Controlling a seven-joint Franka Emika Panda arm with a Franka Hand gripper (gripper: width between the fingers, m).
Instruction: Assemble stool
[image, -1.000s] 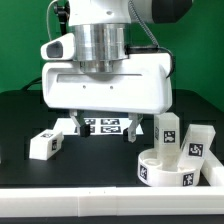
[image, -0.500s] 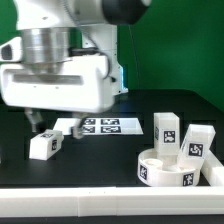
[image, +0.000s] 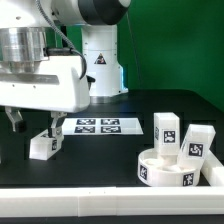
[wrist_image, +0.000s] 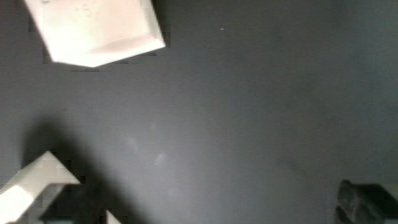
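The round white seat lies at the exterior view's right, with two tagged legs standing in it. A third leg lies alone at the left. My gripper hangs open just above and behind that leg, its fingers spread wide with nothing between them. In the wrist view the leg shows as a white block far from the gripper, outside the gap between the fingers.
The marker board lies flat in the middle of the black table, right of the gripper. A white piece shows at the right edge beside the seat. The table's white front edge runs below.
The arm has swept from over the marker board toward the exterior view's left and now hangs over the lone leg. The jaws stayed open; no part moved.
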